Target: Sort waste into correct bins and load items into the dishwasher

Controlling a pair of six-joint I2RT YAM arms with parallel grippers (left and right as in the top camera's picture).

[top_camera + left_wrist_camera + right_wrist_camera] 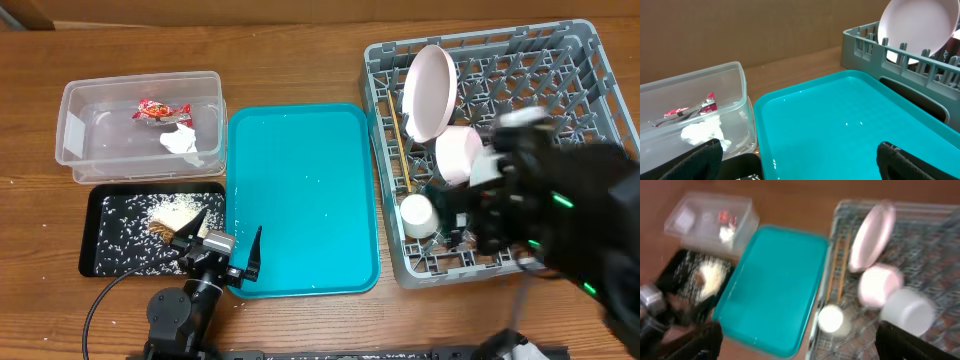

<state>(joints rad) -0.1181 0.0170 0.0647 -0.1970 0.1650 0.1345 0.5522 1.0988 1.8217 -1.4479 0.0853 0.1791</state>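
Note:
The clear tub (pixel 70 140) holds the red wrapper (pixel 160 110) and the white tissue (pixel 182 140); both also show in the left wrist view, the wrapper (pixel 690 110) above the tissue (pixel 702 132). The black tray (pixel 95 255) holds rice (pixel 178 210) and a brown scrap (pixel 160 230). The grey rack (pixel 590 60) holds the white plate (pixel 430 90) on edge, the pinkish bowl (pixel 458 155), the white cup (pixel 415 215) and the chopsticks (pixel 400 150). A pale grey bowl (pixel 907 311) sits beside the pinkish bowl. My left gripper (pixel 225 240) is open and empty at the teal tray's near left corner. My right gripper (pixel 807 345) is open and blurred, above the rack.
The teal serving tray (pixel 300 200) lies between the bins and the rack, with a few rice grains on it. My right arm (pixel 560 220) covers the rack's near right part. Wooden table surrounds everything.

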